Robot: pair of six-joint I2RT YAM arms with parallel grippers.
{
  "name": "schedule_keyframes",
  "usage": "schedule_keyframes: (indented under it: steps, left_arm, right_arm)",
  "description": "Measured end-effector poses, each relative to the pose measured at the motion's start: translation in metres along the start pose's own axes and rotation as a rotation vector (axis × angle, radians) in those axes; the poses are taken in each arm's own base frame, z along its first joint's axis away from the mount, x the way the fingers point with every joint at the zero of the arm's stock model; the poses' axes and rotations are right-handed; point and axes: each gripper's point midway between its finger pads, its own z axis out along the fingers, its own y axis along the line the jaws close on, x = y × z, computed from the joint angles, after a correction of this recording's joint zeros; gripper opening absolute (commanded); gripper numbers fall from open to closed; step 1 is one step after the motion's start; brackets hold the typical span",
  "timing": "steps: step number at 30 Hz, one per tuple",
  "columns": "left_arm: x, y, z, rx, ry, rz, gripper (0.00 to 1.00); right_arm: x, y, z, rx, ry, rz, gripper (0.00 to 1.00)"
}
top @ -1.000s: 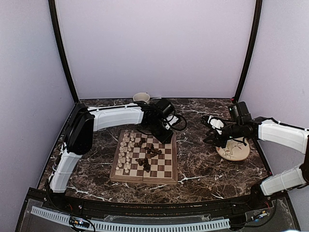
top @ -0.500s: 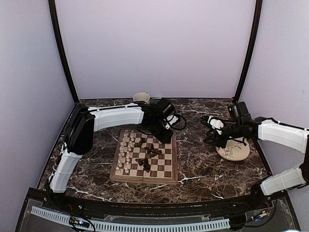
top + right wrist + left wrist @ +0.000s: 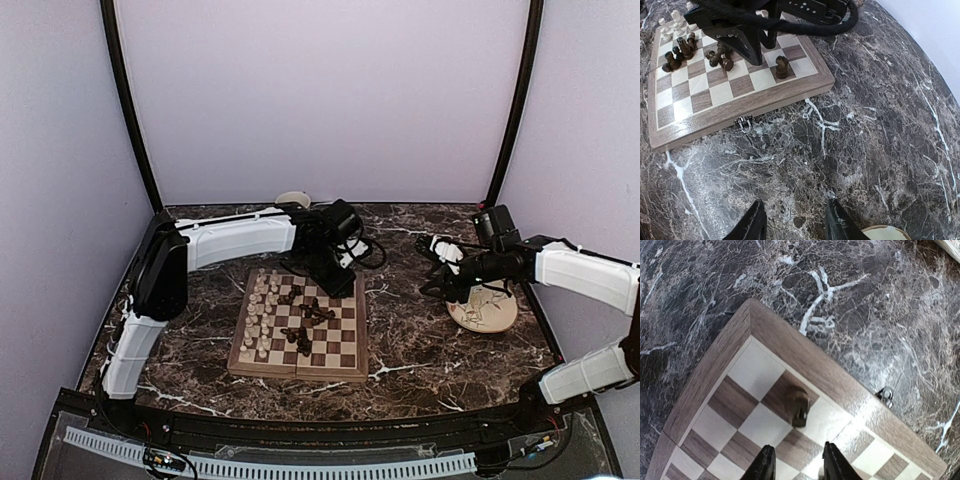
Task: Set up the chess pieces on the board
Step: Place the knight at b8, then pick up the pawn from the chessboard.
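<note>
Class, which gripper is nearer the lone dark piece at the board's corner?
Left. The left gripper hovers beside the lone dark piece; the right gripper hangs off the board, over marble.

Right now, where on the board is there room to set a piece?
Mostly bare: the board's right files, between the dark cluster and the right border. Crowded: white pieces along the left side, dark cluster mid-board. A lone dark piece stands near its far right corner.
</note>
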Motion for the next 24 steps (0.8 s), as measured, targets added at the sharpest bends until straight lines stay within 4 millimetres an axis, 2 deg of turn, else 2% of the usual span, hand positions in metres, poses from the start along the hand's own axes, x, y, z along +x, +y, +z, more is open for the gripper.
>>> schedule_keyframes:
  steps: [3,6,8,10,11,13,14,16,19,21,24]
  left_arm:
    - [0.009,0.002,-0.020,-0.017,0.013,0.020,0.36]
    - [0.008,0.006,-0.061,-0.046,-0.043,0.041,0.38]
    - [-0.001,0.013,-0.097,-0.070,-0.134,0.038,0.48]
    - [-0.011,0.020,-0.135,-0.096,-0.249,0.030,0.69]
    - [-0.015,0.026,-0.154,-0.114,-0.316,0.021,0.76]
    - [-0.018,0.044,-0.185,-0.150,-0.440,-0.029,0.80]
    - [-0.016,0.056,-0.194,-0.174,-0.476,-0.056,0.80]
    - [-0.011,0.084,-0.202,-0.222,-0.519,-0.125,0.79]
    - [-0.005,0.115,-0.196,-0.291,-0.516,-0.197,0.79]
    - [0.003,0.121,-0.189,-0.309,-0.495,-0.221,0.79]
    - [0.013,0.120,-0.182,-0.317,-0.475,-0.238,0.79]
  right_arm:
    - [-0.017,-0.003,-0.006,-0.014,-0.019,-0.004,0.40]
    - [-0.043,-0.007,-0.013,-0.017,-0.046,-0.031,0.40]
    - [-0.065,-0.006,-0.015,-0.030,-0.063,-0.063,0.39]
    - [-0.084,-0.001,-0.014,-0.052,-0.073,-0.095,0.38]
    - [-0.093,0.003,-0.012,-0.069,-0.075,-0.110,0.37]
    - [-0.108,0.010,-0.004,-0.107,-0.069,-0.132,0.35]
    - [-0.112,0.013,0.000,-0.124,-0.061,-0.138,0.35]
    - [-0.124,0.023,0.013,-0.169,-0.040,-0.154,0.34]
    - [-0.136,0.040,0.030,-0.225,-0.013,-0.176,0.33]
    - [-0.143,0.054,0.043,-0.262,0.006,-0.192,0.32]
    - [-0.145,0.076,0.061,-0.309,0.051,-0.217,0.32]
